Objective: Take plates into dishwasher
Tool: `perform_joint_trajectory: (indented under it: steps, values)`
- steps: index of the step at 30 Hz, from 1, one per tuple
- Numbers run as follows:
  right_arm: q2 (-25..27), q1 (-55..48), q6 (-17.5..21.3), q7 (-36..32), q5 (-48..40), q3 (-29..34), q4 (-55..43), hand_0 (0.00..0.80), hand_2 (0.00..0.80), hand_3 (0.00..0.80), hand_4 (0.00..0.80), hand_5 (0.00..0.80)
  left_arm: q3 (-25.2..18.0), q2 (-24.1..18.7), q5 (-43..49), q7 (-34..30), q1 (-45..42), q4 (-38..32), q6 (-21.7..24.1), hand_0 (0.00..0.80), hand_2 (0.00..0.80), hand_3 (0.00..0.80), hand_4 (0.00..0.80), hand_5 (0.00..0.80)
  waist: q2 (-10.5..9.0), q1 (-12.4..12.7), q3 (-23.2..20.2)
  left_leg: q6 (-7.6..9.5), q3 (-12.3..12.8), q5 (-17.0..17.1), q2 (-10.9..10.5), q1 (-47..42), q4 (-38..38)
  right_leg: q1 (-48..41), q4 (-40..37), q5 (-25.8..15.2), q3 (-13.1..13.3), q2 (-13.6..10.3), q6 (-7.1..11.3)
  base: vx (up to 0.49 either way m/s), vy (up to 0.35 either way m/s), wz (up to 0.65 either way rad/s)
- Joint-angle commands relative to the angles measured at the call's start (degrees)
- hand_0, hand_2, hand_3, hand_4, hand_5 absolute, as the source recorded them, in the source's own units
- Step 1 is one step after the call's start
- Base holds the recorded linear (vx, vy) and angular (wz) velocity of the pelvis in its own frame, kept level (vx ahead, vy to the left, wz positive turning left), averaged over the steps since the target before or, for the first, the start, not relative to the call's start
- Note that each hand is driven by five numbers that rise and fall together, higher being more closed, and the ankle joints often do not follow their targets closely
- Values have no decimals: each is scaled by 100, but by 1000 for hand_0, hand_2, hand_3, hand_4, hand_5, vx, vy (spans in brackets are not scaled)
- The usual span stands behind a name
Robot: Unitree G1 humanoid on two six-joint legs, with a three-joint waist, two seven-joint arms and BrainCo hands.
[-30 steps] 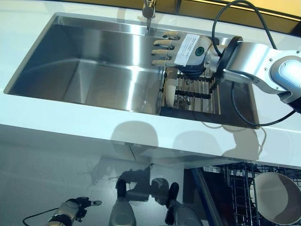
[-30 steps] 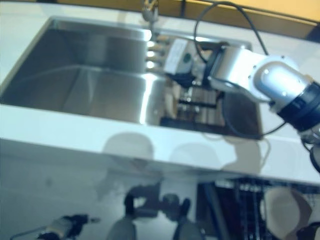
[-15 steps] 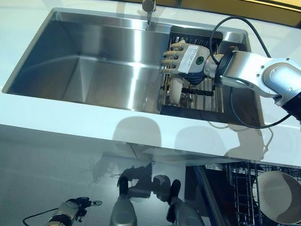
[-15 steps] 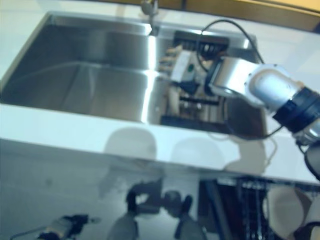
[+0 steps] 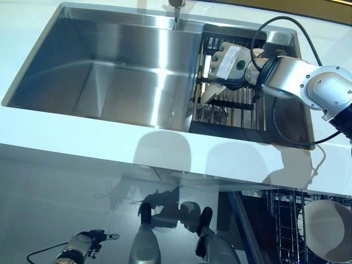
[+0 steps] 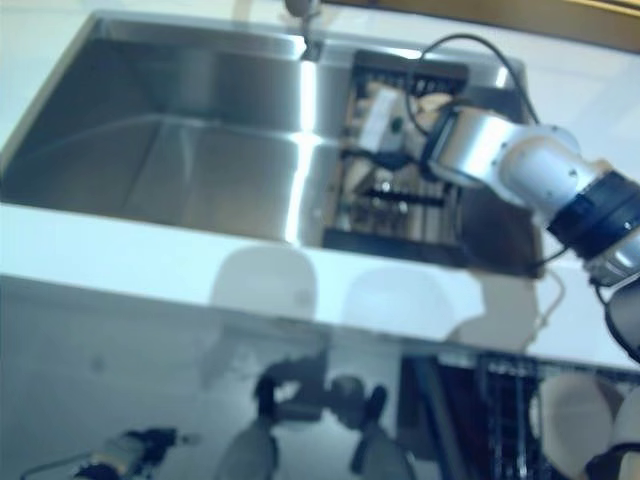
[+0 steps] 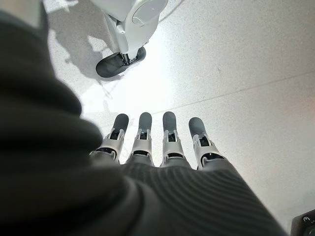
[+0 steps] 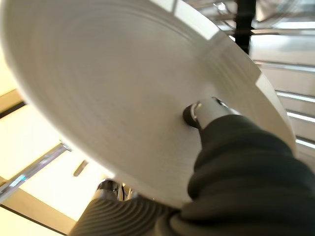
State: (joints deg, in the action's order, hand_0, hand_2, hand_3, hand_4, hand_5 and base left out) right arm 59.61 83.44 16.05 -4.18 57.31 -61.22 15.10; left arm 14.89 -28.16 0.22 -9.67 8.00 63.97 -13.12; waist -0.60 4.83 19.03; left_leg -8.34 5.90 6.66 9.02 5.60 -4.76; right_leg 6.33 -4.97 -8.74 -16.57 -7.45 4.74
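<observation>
The right hand (image 5: pixel 228 61) was down in the dish rack (image 5: pixel 231 104) at the sink's (image 5: pixel 110 71) three-o'clock end, and its wrist view was filled by a pale plate (image 8: pixel 123 88) with the dark-tipped thumb (image 8: pixel 197 112) pressed flat against its face; that looked like a pinch on the plate, though the fingertips were hidden behind it. In the head view the plate (image 5: pixel 209 93) stood on edge among the rack's wires, just under the hand. To do this lift well, I judged the plate should come straight up along the slot before any swing, then travel toward five o'clock over the white desk (image 5: pixel 165 154) to the open dishwasher rack (image 5: pixel 286 225), where a bowl (image 5: pixel 330 228) already sat. Compared with a second before, the hand had dropped from above the rack's far edge down onto the plate, and the whole view had shifted a little. The left hand (image 7: pixel 162 142) hung at seven o'clock over the floor (image 7: pixel 236 64), fingers straight and side by side, holding nothing.
</observation>
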Motion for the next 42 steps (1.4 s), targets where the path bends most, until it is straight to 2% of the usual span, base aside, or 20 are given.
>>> perform_joint_trajectory:
  steps: [1,7,12,19,25,29,35,42]
  values:
    - [310,235,-460,451,235,48,178,800,800,800,800,800,141,-365,-264,-22,173,3,-39,0,0,0,0,0,-287,79,80,185,125,-24,-298,116,-24,-213,-3,284,6,-120,446,0,0,0]
    - [514,298,-778,955,118,209,430,800,800,800,800,800,91,-362,-188,-42,41,6,-21,0,0,0,0,0,-311,-4,-273,199,114,-117,-326,-110,-24,-437,-3,348,45,-124,462,25,-11,0]
    - [754,424,-1185,1197,-164,374,590,800,800,800,800,800,126,-314,-127,56,-66,20,93,0,0,0,0,0,-344,-135,-670,217,150,-255,-312,-413,-24,-634,-3,418,204,-103,476,44,-28,1]
    - [1203,754,-1341,1435,-606,367,815,800,800,800,800,800,113,-296,7,32,-343,56,303,0,0,0,0,0,-335,-343,-1219,193,417,-435,-171,-887,-24,-901,-3,537,437,-57,494,86,-16,-19]
    - [1649,543,-1826,1467,-1673,700,1019,800,800,800,800,800,159,-263,179,-16,-537,116,618,0,0,0,0,0,-293,-550,-1471,152,637,-513,-74,-1110,-24,-946,-3,565,652,8,501,45,-26,-27]
    - [1964,-32,-2061,1499,-2306,1235,1286,800,800,800,800,800,215,-217,332,2,-668,97,847,0,0,0,0,0,-247,-698,-1532,146,775,-570,-29,-1249,-24,-953,-3,584,793,69,489,29,-16,-17]
    - [2292,-724,-2167,1473,-2992,1859,1619,800,800,800,800,800,238,-240,454,5,-769,56,1141,0,0,0,0,0,-212,-885,-1515,158,996,-656,18,-1458,-24,-922,-3,585,1011,133,472,13,-10,-27]
    - [2571,-2539,-2070,1268,-3733,3489,1633,800,800,800,800,800,229,-201,489,26,-742,-24,1309,0,0,0,0,0,-96,-1309,-1441,140,1268,-717,96,-1659,-24,-807,-3,523,1399,209,472,9,6,-27]
